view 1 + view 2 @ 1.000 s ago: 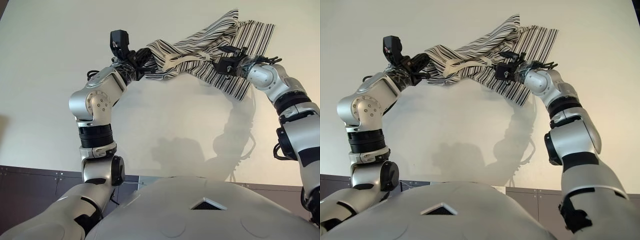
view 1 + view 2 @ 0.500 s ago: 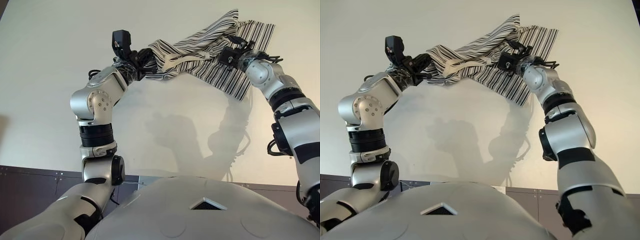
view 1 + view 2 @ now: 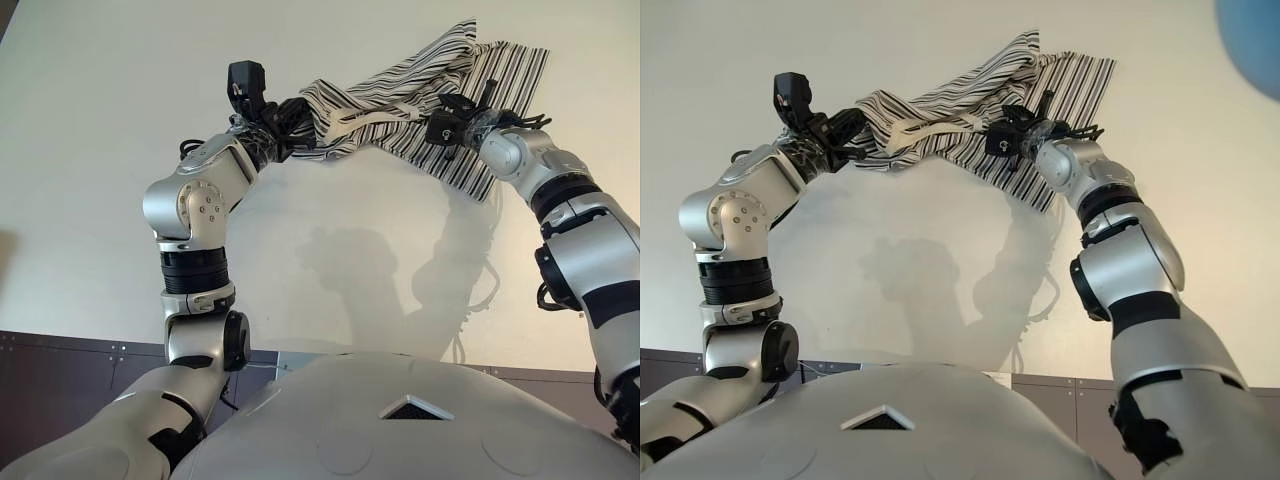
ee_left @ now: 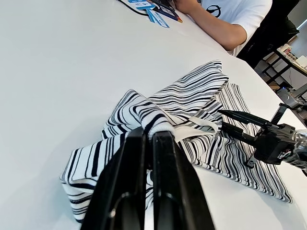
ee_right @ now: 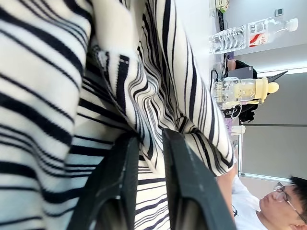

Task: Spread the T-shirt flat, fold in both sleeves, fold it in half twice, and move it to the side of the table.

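A black-and-white striped T-shirt (image 3: 400, 95) lies crumpled on the white table (image 3: 100, 150), with a pale neckband strip showing in its folds. My left gripper (image 4: 148, 139) is shut on a raised fold at the shirt's left end (image 3: 300, 115). My right gripper (image 4: 221, 120) sits over the shirt's right half, fingers slightly apart and straddling a ridge of cloth (image 5: 151, 134). The flatter striped panel (image 3: 510, 70) lies spread beyond the right gripper.
A person's arm (image 4: 216, 24) rests at the far table edge beside some papers (image 4: 153, 9). Clear bottles (image 5: 249, 33) stand past the shirt in the right wrist view. A blurred blue shape (image 3: 1255, 40) shows at the far right. Bare tabletop lies near my body.
My right gripper moved only a little over the shirt. The shirt's shape has stayed the same. The left arm has held almost still.
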`<state>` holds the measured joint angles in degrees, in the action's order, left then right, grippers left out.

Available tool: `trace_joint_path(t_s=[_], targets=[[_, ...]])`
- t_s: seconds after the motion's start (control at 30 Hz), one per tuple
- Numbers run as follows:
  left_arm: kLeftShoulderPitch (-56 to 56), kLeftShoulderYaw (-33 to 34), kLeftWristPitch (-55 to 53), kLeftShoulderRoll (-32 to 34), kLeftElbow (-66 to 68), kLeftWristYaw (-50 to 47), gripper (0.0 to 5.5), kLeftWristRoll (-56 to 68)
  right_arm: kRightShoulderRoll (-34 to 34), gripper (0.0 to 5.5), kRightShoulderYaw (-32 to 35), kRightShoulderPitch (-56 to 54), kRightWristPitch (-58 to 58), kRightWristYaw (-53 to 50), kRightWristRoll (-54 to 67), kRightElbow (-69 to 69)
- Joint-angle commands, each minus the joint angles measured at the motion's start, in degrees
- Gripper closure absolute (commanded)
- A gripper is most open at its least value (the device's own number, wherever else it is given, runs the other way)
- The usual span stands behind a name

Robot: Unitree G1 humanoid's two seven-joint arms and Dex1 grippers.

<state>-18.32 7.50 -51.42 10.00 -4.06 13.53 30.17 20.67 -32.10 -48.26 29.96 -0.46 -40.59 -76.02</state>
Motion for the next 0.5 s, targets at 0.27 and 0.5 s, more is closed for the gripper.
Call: trace_joint_path(t_s=[0.27,0.5], targets=[[-0.2,0.5,-0.9,-0.6,-0.5,-0.8,5.40,0.3,0.4,5.39,0.2,-0.6,0.4,1.9,0.6,-0.7],[0.7,3.5,-0.9,-1.2,-3.9,-2.3,5.40,1.9,5.6,5.39,11.4,4.7,12.1,22.2,17.3,6.5]])
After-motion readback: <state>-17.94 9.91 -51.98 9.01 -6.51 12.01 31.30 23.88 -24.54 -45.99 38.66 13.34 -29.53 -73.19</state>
